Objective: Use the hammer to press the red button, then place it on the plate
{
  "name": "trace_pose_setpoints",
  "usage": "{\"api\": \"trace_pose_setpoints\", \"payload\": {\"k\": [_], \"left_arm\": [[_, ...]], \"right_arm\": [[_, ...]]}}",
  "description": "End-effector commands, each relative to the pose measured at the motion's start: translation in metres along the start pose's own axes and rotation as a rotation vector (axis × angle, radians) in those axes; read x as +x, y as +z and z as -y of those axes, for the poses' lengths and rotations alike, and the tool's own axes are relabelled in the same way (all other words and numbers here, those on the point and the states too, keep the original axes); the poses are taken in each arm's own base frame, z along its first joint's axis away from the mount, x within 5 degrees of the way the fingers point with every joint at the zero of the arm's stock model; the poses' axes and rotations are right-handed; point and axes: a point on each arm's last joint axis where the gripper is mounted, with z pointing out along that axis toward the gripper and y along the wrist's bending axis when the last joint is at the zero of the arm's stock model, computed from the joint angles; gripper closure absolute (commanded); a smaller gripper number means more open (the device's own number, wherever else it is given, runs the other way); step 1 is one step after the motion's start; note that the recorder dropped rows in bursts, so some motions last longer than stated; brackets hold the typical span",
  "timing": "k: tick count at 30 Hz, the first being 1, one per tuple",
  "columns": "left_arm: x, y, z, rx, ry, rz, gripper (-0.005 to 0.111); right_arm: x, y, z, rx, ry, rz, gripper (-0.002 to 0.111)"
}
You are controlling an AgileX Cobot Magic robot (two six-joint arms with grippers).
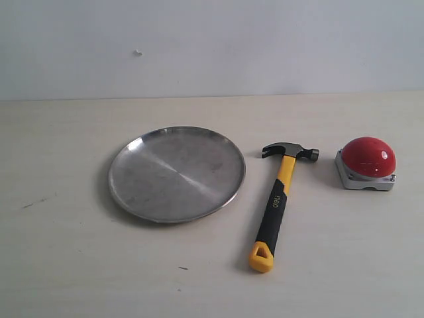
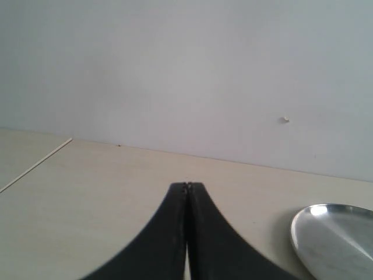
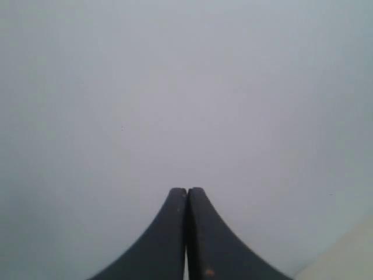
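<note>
The hammer (image 1: 277, 202) lies flat on the table, dark head toward the wall, yellow-and-black handle pointing to the front. To its right sits the red button (image 1: 368, 157) on its grey square base. The silver plate (image 1: 176, 173) rests to the hammer's left, with nothing on it; its rim (image 2: 335, 239) also shows in the left wrist view. No arm appears in the exterior view. My left gripper (image 2: 187, 186) is shut, holding nothing, above bare table left of the plate. My right gripper (image 3: 187, 191) is shut too, facing only the grey wall.
A pale wooden table (image 1: 79, 265) carries everything, with a plain grey wall (image 1: 212, 46) behind. A table seam or edge (image 2: 35, 166) runs off to one side in the left wrist view. A corner of the table (image 3: 344, 262) shows in the right wrist view.
</note>
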Motion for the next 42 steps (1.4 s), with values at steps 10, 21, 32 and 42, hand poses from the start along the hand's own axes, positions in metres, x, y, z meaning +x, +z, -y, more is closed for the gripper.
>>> {"api": "trace_pose_setpoints", "payload": {"k": [10,21,32,42], "left_arm": [[0.000,0.000,0.000,-0.001,0.001,0.006,0.107],[0.000,0.000,0.000,-0.001,0.001,0.006,0.107],[0.000,0.000,0.000,-0.001,0.001,0.006,0.107],[0.000,0.000,0.000,-0.001,0.001,0.006,0.107]], "right_arm": [[-0.024,0.144,-0.049,0.328,-0.750,-0.751,0.108],[0.052,0.219,-0.044,0.431,-0.644,-1.311,0.103],[0.175,0.253,-0.021,0.494,-0.623,-1.576,0.100],[0.226,0.274,0.007,0.611,-0.532,-1.612,0.070]]}}
